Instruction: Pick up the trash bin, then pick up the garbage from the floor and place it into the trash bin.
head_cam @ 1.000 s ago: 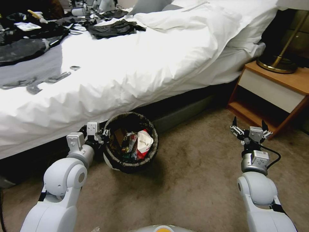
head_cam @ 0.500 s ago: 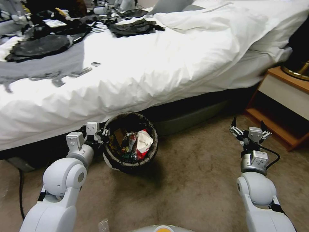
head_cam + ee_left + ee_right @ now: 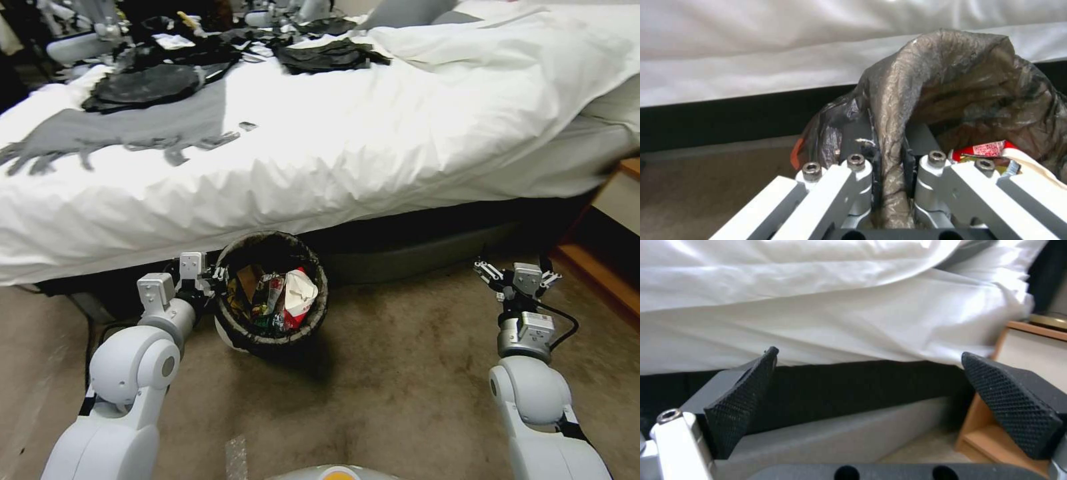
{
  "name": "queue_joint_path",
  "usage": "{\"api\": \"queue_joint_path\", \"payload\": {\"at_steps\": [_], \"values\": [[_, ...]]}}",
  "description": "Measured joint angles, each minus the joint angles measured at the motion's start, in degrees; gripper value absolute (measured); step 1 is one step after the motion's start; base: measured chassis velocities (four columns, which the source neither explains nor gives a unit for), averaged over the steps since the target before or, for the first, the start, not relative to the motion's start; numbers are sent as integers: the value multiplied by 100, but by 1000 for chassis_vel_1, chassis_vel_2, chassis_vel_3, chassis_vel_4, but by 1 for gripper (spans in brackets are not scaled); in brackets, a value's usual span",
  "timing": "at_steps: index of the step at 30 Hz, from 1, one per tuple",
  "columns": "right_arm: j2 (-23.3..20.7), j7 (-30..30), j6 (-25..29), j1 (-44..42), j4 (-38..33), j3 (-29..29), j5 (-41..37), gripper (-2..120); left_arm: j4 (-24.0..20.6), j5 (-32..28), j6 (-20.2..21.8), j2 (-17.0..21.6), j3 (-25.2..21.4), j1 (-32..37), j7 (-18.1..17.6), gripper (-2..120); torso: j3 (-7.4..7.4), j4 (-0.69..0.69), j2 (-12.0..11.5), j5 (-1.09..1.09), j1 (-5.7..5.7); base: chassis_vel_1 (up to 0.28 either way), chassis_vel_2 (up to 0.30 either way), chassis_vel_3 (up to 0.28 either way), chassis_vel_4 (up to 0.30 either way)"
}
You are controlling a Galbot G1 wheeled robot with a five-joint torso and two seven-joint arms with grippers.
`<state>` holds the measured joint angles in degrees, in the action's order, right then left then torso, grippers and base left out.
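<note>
The left gripper (image 3: 215, 275) was clenched on the left rim of the trash bin (image 3: 272, 347), pinching its dark liner (image 3: 925, 100). The bin sat near the bed (image 3: 333, 153), apparently just off the carpet (image 3: 400, 387), with garbage (image 3: 287, 297) inside. The right gripper (image 3: 517, 275) hovered at the right, jaws spread and empty.

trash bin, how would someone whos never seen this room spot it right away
Find the big white bed; on the tan carpet below its near edge the trash bin hangs from the left gripper, which is clamped on its rim. It is small, round and white, lined with a dark crinkled bag and stuffed with garbage.
</note>
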<state>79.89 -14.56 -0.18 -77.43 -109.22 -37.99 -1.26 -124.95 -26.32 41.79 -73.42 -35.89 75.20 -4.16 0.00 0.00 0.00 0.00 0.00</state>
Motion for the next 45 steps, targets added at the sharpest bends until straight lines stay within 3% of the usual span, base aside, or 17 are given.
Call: {"api": "queue_joint_path", "payload": {"at_steps": [45], "values": [[13, 10, 10, 6, 24, 35, 41, 100, 30, 31, -59, -26, -18, 8, -4, 5, 0, 1, 0, 0, -1, 77, 78, 72, 73]]}}
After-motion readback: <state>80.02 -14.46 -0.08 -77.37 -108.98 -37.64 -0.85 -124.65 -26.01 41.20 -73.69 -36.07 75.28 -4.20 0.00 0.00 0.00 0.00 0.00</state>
